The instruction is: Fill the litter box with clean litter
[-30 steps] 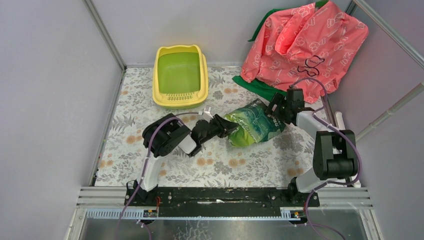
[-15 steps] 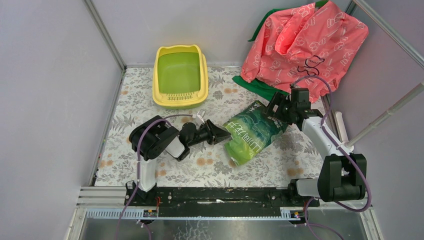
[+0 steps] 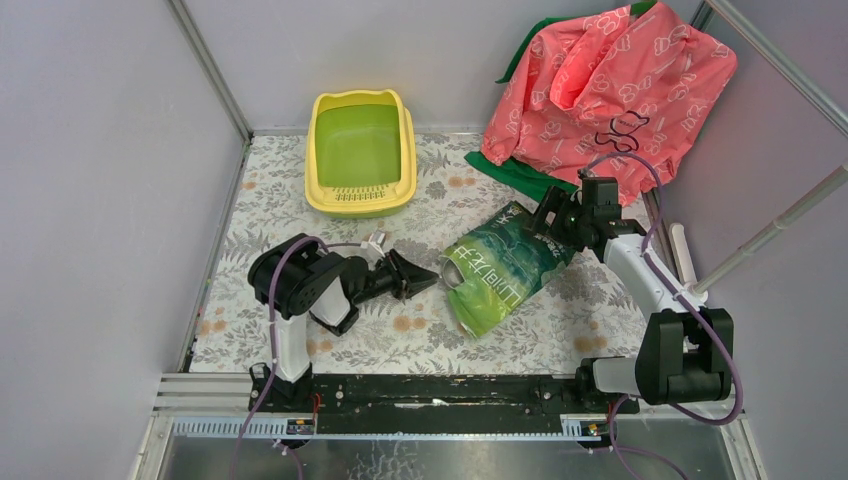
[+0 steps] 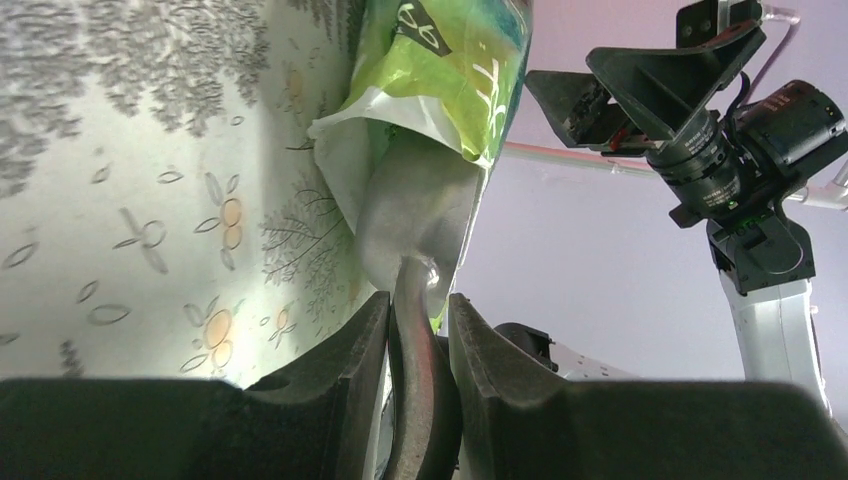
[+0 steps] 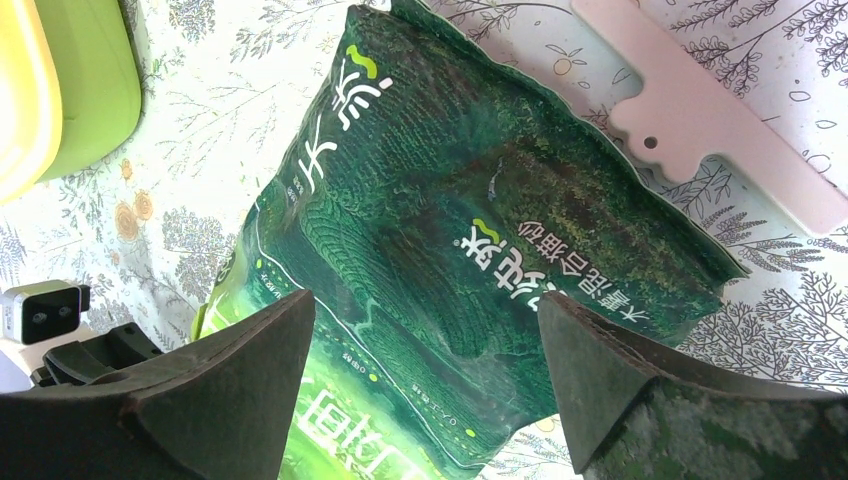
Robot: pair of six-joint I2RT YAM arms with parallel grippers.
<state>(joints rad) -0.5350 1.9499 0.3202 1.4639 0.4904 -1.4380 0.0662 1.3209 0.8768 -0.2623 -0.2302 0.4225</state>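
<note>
Left claw (image 4: pixel 418 308) clamped on metal scoop (image 4: pixel 415 210), bowl at the mouth of the green bag (image 5: pixel 480 230). I read right claw (image 5: pixel 422 300) spread wide over the bag; litter box (image 3: pixel 312 165) sits far left.

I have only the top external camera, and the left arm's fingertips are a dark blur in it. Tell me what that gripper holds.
Observer: In the left wrist view, the left gripper is shut on the handle of a grey scoop. The tip of the scoop's bowl is tucked into the open mouth of the green bag.
Operator: Now report the right jaws.
Observer: In the right wrist view, the right gripper is open. Its fingers stand wide apart over the bag's printed face and are not closed on it.
</note>
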